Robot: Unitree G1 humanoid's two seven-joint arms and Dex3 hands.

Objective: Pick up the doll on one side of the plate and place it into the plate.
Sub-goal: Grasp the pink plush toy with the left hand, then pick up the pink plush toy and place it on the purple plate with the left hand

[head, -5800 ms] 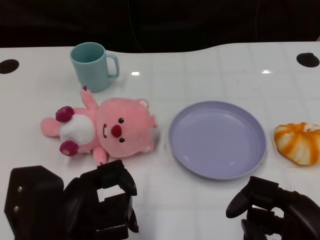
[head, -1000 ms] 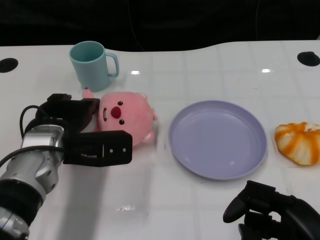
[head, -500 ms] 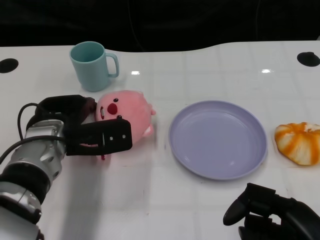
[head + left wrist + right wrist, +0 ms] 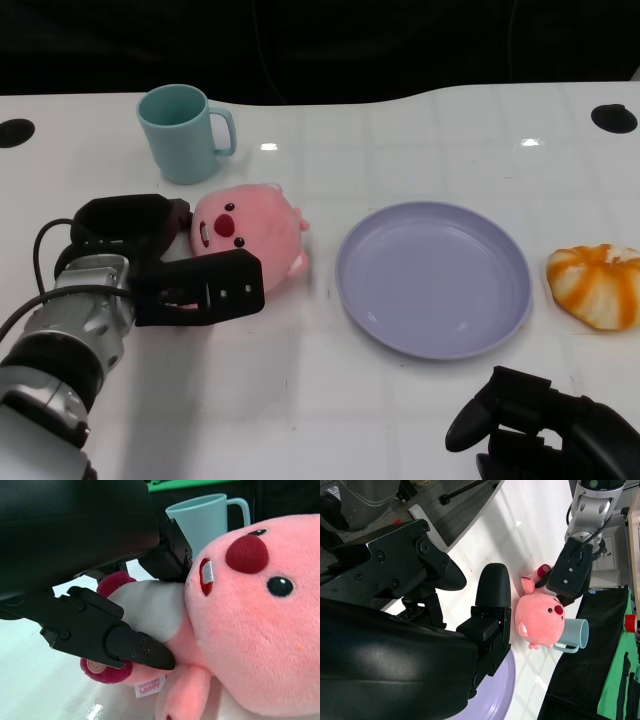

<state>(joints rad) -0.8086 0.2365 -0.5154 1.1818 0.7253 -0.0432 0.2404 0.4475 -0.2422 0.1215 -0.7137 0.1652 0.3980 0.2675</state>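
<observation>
Head view, white table (image 4: 420,140), dark backdrop

Bright overhead light glares in small spots on my white tabletop (image 4: 420,140); shadows stay soft. Beyond it, everything is black. My left wrist view is sharp close up.

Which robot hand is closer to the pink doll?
Left. The left hand is closing on the doll around its body. The right hand hovers at the table's near edge, past the plate.
</observation>
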